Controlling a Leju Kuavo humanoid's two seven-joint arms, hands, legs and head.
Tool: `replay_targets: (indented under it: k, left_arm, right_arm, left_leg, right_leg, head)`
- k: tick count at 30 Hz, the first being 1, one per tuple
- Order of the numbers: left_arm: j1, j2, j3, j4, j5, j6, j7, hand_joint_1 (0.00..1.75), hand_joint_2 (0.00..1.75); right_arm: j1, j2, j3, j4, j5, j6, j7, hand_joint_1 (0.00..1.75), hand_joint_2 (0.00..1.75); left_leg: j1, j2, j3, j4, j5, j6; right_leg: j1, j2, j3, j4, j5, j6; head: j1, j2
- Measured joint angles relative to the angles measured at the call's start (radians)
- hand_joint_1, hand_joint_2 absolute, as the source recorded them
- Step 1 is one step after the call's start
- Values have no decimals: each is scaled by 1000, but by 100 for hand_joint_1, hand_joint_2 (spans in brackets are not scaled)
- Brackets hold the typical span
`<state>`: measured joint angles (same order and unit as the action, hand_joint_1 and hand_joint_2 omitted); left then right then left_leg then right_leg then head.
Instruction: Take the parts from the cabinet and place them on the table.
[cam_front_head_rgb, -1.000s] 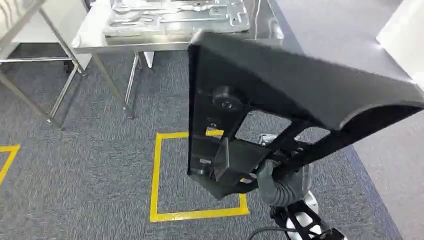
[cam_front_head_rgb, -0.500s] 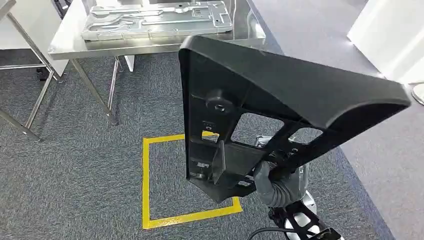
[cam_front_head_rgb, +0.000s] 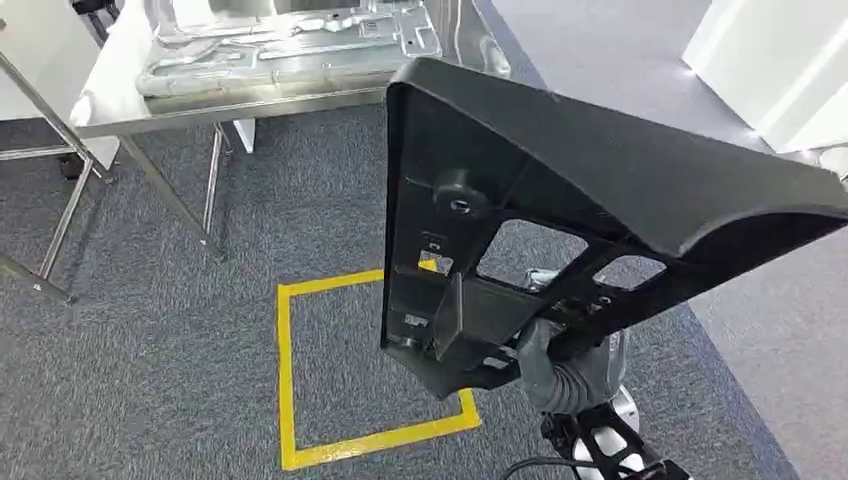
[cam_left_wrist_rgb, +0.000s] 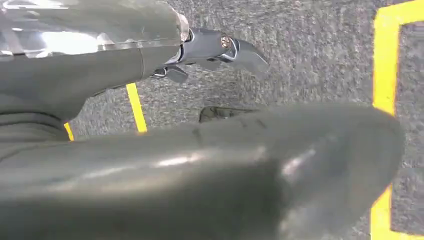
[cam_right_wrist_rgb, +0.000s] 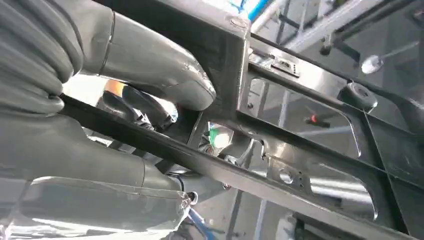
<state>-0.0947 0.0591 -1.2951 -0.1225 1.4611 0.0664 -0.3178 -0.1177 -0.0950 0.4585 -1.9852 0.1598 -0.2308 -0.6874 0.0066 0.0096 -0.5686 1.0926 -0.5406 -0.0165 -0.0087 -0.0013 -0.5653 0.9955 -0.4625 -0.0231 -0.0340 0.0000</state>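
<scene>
The black plastic part (cam_front_head_rgb: 560, 200) is held up in front of the robot, over the carpet and short of the table; it is a broad, matte panel with a curved upper shell, ribbed inner walls, cut-out openings and a round knob on its inner face. The right hand (cam_front_head_rgb: 555, 365) grips its lower end, grey fingers wrapped round a bar of the frame. The right wrist view, close in, shows the thumb (cam_right_wrist_rgb: 150, 65) pressed against a rib of the part, with small screw holes and a clip on its inner side. The left wrist view shows the left hand (cam_left_wrist_rgb: 220, 50) over the carpet, fingers apart and holding nothing. Ahead stands a steel table (cam_front_head_rgb: 130, 110) on thin legs, carrying a pressed metal sheet (cam_front_head_rgb: 290, 45). The floor is grey speckled carpet (cam_front_head_rgb: 150, 350) with a square of yellow tape (cam_front_head_rgb: 290, 380); to the right lies smoother pale flooring.
</scene>
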Motion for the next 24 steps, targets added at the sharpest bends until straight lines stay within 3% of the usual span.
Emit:
replay_targets:
  k: [2, 3, 4, 5, 7, 8, 9, 11, 13, 15, 17, 18, 19, 20, 21, 22, 23, 24]
  left_arm:
    - [3, 0, 0, 0, 0, 0, 0, 0, 0]
    - [5, 0, 0, 0, 0, 0, 0, 0, 0]
    - [6, 0, 0, 0, 0, 0, 0, 0, 0]
    - [7, 1, 0, 0, 0, 0, 0, 0, 0]
    - [7, 4, 0, 0, 0, 2, 0, 0, 0]
    - [9, 6, 0, 0, 0, 2, 0, 0, 0]
    - [8, 7, 0, 0, 0, 3, 0, 0, 0]
    - [6, 8, 0, 0, 0, 3, 0, 0, 0]
    - [5, 7, 0, 0, 0, 3, -2, 0, 0]
    - [5, 8, 0, 0, 0, 3, -7, 0, 0]
    - [5, 8, 0, 0, 0, 3, -9, 0, 0]
    - [6, 8, 0, 0, 0, 3, -9, 0, 0]
    - [8, 8, 0, 0, 0, 3, -10, 0, 0]
    - [10, 8, 0, 0, 0, 3, -10, 0, 0]
    - [11, 8, 0, 0, 0, 3, -10, 0, 0]
    - [10, 7, 0, 0, 0, 3, -11, 0, 0]
    - [10, 7, 0, 0, 0, 2, -14, 0, 0]
    - [7, 7, 0, 0, 0, 2, -16, 0, 0]
  right_arm:
    - [5, 0, 0, 0, 1, 0, 0, 175, 175]
    - [7, 0, 0, 0, 1, 0, 0, 175, 175]
    - [9, 0, 0, 0, 1, 0, 0, 175, 175]
    - [10, 0, 0, 0, 1, 0, 0, 175, 175]
    - [9, 0, 1, 0, 1, 0, 0, 175, 175]
    - [10, 0, 1, 1, 1, 0, 0, 175, 175]
    - [8, 0, 1, 0, 1, 0, 0, 175, 175]
    - [10, 0, 1, 0, 1, 0, 0, 175, 175]
    - [9, 0, 1, 0, 5, 0, 0, 175, 175]
    - [8, 0, 1, 2, 27, -3, 0, 175, 175]
    - [10, 0, 1, 7, 46, -8, 0, 175, 175]
    - [11, -1, 1, 10, 51, -9, 0, 175, 175]
    - [12, -1, 1, 14, 56, -11, 0, 175, 175]
    - [12, -1, 1, 16, 58, -11, 0, 175, 175]
    - [12, -1, 1, 17, 60, -11, 0, 175, 175]
    - [12, -1, 1, 18, 62, -12, 0, 175, 175]
    - [12, 0, 1, 19, 70, -14, 0, 175, 175]
    - [14, 0, 2, 21, 79, -16, 0, 175, 175]
  left_leg:
    - [3, 0, -106, 181, -66, -9]
    - [4, 0, -145, 235, -70, -11]
    - [4, 0, -162, 238, -43, -12]
    - [4, 0, -153, 198, -2, -11]
    - [4, -1, -84, 9, 124, -2]
    - [2, -4, -58, -40, 132, 9]
    - [-4, -4, -42, -62, 116, 13]
    - [-8, -4, -40, -70, 100, 28]
    - [-1, -7, -17, -85, 94, 40]
    - [2, -12, 10, -96, 81, 52]
    - [2, -19, 26, -97, 63, 53]
    - [2, -25, 37, -97, 53, 53]
    - [3, -33, 50, -97, 43, 51]
    - [4, -42, 68, -97, 31, 48]
    - [6, -52, 86, -97, 19, 45]
    - [8, -62, 106, -97, 5, 42]
    - [9, -70, 115, -98, -9, 37]
    - [8, -76, 131, -91, -22, 31]
  right_leg:
    - [3, 2, 12, 0, -13, -4]
    - [4, 6, 19, 1, -19, -4]
    - [4, 9, 29, 1, -27, -3]
    - [4, 13, 41, 1, -36, -2]
    - [4, 17, 76, 0, -59, 4]
    - [2, 17, 86, -2, -69, 8]
    - [9, 21, 87, 2, -77, 18]
    - [5, 20, 100, -5, -77, 29]
    - [6, 19, 88, 32, -64, 42]
    - [3, 12, 18, 149, -60, 48]
    - [-2, 11, -86, 280, -124, 54]
    - [-5, 10, -129, 320, -159, 59]
    - [-7, 8, -153, 326, -170, 61]
    - [-9, 7, -157, 292, -157, 66]
    - [-12, 8, -145, 232, -123, 68]
    - [-14, 12, -126, 150, -61, 70]
    - [-17, 27, -110, 71, 21, 71]
    - [-13, 45, -113, 37, 88, 63]
  head:
    - [0, 0]
    - [0, 0]
    - [0, 0]
    - [0, 0]
    - [0, 0]
    - [0, 0]
    - [0, 0]
    - [0, 0]
    - [-1, 0]
    - [0, 0]
    - [0, 0]
    - [0, 0]
    - [0, 0]
    - [0, 0]
    - [0, 0]
    - [0, 0]
    - [0, 0]
    - [0, 0]
